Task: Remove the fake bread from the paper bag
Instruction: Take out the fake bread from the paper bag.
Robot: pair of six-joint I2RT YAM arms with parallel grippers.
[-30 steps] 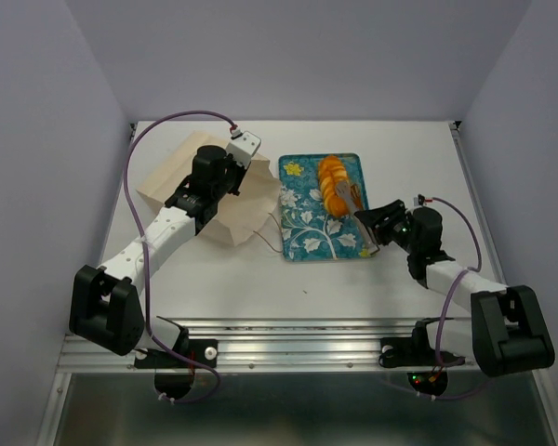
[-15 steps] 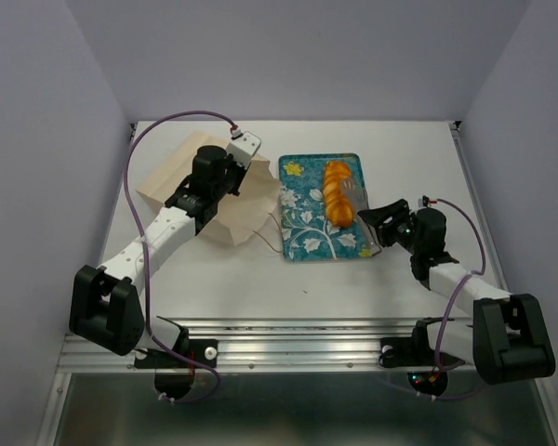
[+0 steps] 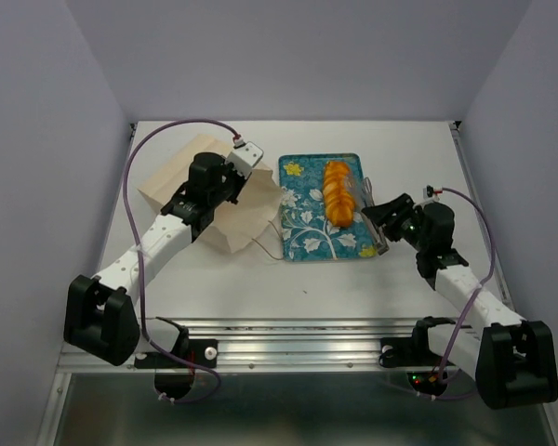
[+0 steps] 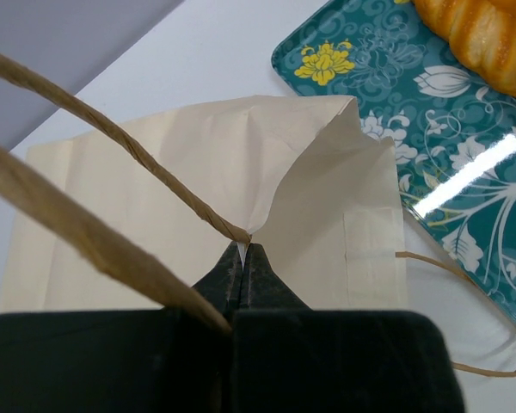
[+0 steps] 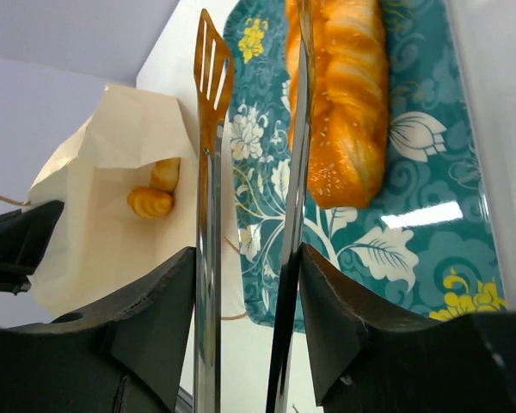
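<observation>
Nearest you, the biggest risk sat with the right end effector point(image 5: 254, 52): its tongs' long thin metal blades had to reach across the tray point(image 3: 302, 232) and into a soft paper mouth, and I judged a blade tip could snag the bag's rim or the loose string handle point(image 4: 464, 275) lying on the desk point(image 3: 353, 279) beside the tray, dragging the whole bag instead of the bread. The glossy pieces looked slippery too, so a shallow or off-centre pinch from such narrow blades could have squirted one deeper inside. That end effector was about half open and held a pair of metal tongs; their blades hung apart over the tray's right edge, just beside the long loaf point(image 5: 348, 112) but not gripping it. That loaf of the fake bread lay out of the bag, lengthwise on the tray. Further left, the paper bag point(image 3: 246, 218) lay on its side on the desk, its mouth facing the tray, and your right wrist view showed a small rounded piece point(image 5: 150, 203) and a second piece point(image 5: 165, 175) inside, so I judged the task partly done. At the far side, the left end effector point(image 4: 242, 258) was clamped fully closed on the bag's upper rim where a handle joins, propping the mouth open; if that pinch slipped, the opening would likely collapse over the bread
</observation>
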